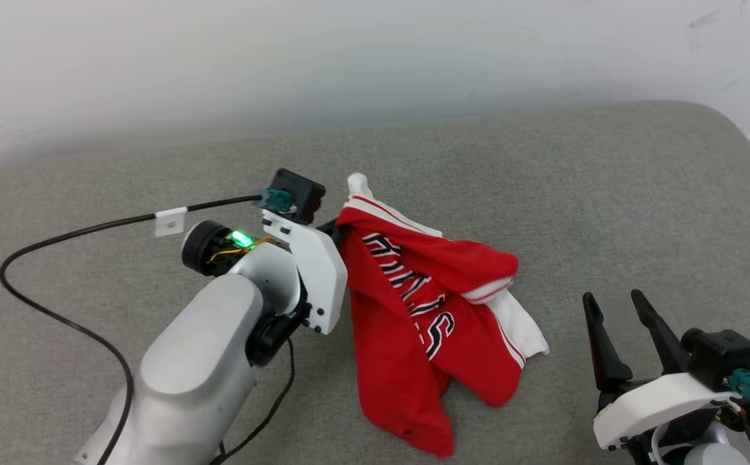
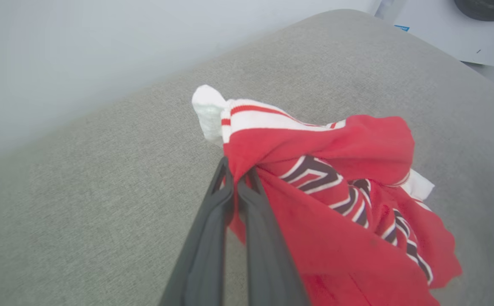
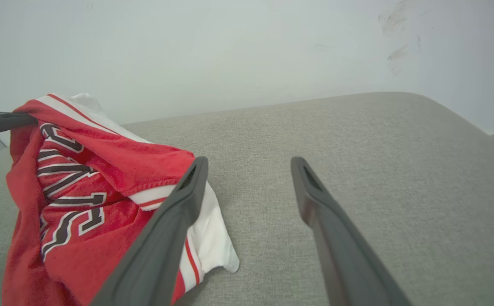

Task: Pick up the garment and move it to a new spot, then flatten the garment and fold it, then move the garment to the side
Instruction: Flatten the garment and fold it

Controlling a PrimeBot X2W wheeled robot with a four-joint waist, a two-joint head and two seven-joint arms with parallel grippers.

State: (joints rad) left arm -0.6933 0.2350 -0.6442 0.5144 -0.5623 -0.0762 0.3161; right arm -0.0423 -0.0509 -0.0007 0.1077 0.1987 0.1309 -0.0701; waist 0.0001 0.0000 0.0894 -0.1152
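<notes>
Pale left forearm (image 1: pixel 194 361) reaches in from the near left edge of the grey fabric cushion (image 1: pixel 543 168). Its left gripper (image 2: pixel 236 172) is clamped on a red fold of the crumpled red-and-white lettered jersey garment (image 1: pixel 426 310). The garment is lifted there, and its lower part lies at the cushion's middle. Near the right edge, the right gripper (image 1: pixel 612 298) has its jaws apart, not touching the cloth.

garment (image 1: pixel 414 336): soft knit cloth, matt; lettering lies flat, printed look. cushion (image 1: pixel 543 181): grey woven cloth, coarse, matt. left gripper (image 2: pixel 237 168) and right gripper (image 3: pixel 249 160): dark matt plastic, smooth. forearm (image 1: pixel 194 368): pale smooth shell, satin sheen. cable (image 1: pixel 59 237): black, smooth jacket. wall (image 1: pixel 349 51): white, matt, scuffed.
</notes>
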